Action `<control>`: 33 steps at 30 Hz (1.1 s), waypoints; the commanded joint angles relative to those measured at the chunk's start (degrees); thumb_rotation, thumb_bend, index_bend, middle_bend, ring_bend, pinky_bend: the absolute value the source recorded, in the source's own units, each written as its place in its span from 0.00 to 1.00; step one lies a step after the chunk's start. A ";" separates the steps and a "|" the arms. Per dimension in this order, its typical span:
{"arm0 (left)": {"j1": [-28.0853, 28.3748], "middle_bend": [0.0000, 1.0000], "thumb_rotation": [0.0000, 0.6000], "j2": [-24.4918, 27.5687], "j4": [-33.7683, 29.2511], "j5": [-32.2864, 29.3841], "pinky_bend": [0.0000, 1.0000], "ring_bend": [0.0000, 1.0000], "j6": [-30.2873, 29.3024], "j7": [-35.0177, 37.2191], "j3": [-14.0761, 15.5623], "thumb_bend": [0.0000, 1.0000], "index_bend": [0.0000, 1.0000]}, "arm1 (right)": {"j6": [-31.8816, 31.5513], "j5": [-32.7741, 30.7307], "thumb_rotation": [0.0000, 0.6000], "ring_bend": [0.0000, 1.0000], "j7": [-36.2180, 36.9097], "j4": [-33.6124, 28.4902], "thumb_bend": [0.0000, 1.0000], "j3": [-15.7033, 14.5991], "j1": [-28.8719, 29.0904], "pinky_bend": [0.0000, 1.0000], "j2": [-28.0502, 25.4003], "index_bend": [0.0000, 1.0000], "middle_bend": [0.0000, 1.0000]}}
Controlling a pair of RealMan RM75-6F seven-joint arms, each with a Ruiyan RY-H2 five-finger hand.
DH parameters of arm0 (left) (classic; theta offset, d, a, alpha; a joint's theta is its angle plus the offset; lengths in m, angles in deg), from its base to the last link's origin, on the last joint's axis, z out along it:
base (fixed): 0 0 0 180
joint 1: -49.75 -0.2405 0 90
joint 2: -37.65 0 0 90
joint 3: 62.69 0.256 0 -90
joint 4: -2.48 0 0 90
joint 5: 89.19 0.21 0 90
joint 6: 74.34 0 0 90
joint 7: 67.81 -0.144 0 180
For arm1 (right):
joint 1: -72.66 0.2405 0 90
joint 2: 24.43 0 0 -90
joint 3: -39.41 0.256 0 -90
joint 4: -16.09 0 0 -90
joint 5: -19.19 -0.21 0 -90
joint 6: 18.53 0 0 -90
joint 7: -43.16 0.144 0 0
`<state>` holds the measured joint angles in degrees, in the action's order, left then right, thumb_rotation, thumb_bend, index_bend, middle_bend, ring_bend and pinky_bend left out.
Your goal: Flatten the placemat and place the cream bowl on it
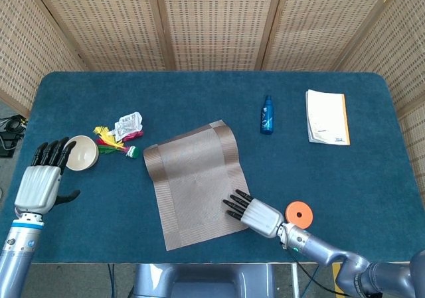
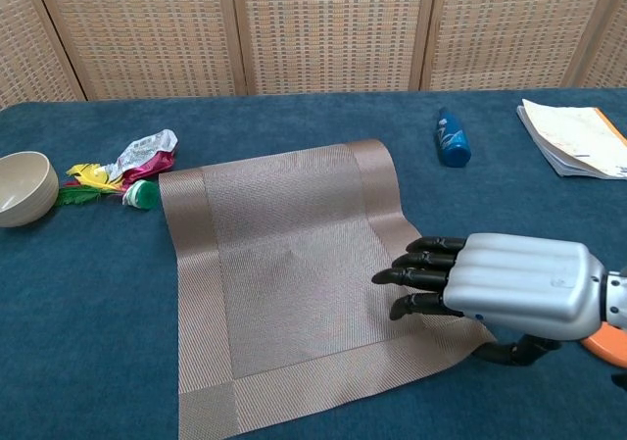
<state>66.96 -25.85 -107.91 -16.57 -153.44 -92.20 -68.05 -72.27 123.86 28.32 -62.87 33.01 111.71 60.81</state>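
Lying near the middle of the blue table [image 1: 199, 92], toward its front edge, the brown placemat [image 1: 196, 184] is spread out with its far right corner curling up. The right hand [image 1: 254, 216] rests on the mat's front right corner, fingers and thumb closing to pinch it. Near the left edge, the cream bowl [image 1: 82, 152] sits upright, with the left hand [image 1: 41, 182] just beside it, fingers extended, empty.

Brown woven placemat [image 2: 284, 273] lies nearly flat under right hand [image 2: 500, 283] fingertips. Cream bowl [image 1: 83, 152] upright, beside left hand [image 1: 41, 182] fingertips.
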 commanded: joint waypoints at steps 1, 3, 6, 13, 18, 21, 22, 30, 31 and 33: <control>-0.03 0.00 1.00 0.00 -0.04 0.11 0.00 0.00 0.03 -0.03 0.02 0.00 0.00 | -0.18 0.01 1.00 0.00 0.31 0.25 0.59 -0.23 0.11 0.00 -0.16 0.31 0.00; -0.06 0.00 1.00 0.00 -0.08 0.21 0.00 0.00 0.04 -0.08 0.03 0.00 0.00 | -0.59 0.16 1.00 0.00 0.92 0.51 0.61 -0.49 0.15 0.00 -0.15 0.37 0.00; -0.10 0.00 1.00 -0.02 -0.08 0.30 0.00 0.00 0.08 -0.10 0.06 0.00 0.00 | -1.39 0.57 1.00 0.00 1.85 0.85 0.64 -0.78 0.16 0.00 -0.01 0.47 0.00; -0.10 0.00 1.00 -0.09 -0.05 0.41 0.00 0.00 0.32 -0.16 0.05 0.00 0.00 | -6.31 3.87 1.00 0.00 5.60 3.57 0.74 -2.15 0.11 0.00 1.02 0.70 0.00; -0.23 0.00 1.00 0.07 -0.18 0.56 0.00 0.00 0.37 0.12 0.07 0.00 0.00 | -9.89 6.92 1.00 0.00 6.34 4.09 0.74 -3.75 -0.07 0.00 0.02 0.71 0.00; -0.30 0.00 1.00 0.17 -0.29 0.76 0.00 0.00 0.35 0.30 0.08 0.00 0.00 | -11.76 8.69 1.00 0.00 5.54 3.32 0.74 -4.95 -0.43 0.00 -1.71 0.72 0.00; -0.33 0.00 1.00 0.21 -0.34 0.86 0.00 0.00 0.35 0.33 0.12 0.00 0.00 | -12.46 9.52 1.00 0.00 4.93 2.94 0.74 -5.51 -0.59 0.00 -2.62 0.72 0.00; -0.53 0.00 1.00 0.47 -0.49 1.02 0.00 0.00 0.38 0.86 0.07 0.00 0.00 | -16.97 14.39 1.00 0.00 -1.78 1.03 0.74 -8.02 -1.21 0.00 -13.45 0.72 0.01; -0.53 0.00 1.00 0.51 -0.49 0.99 0.00 0.00 0.39 0.91 0.02 0.00 0.00 | -17.12 14.37 1.00 0.00 -2.29 1.16 0.74 -7.77 -1.05 0.00 -14.71 0.72 0.02; -0.55 0.00 1.00 0.59 -0.54 0.93 0.00 0.00 0.38 1.00 -0.06 0.00 0.00 | -16.95 13.99 1.00 0.00 -2.78 1.52 0.73 -7.12 -0.59 0.00 -16.68 0.73 0.03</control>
<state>66.41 -25.27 -108.45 -15.64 -153.06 -91.21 -68.10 -88.51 137.39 27.12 -61.40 25.65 110.79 46.77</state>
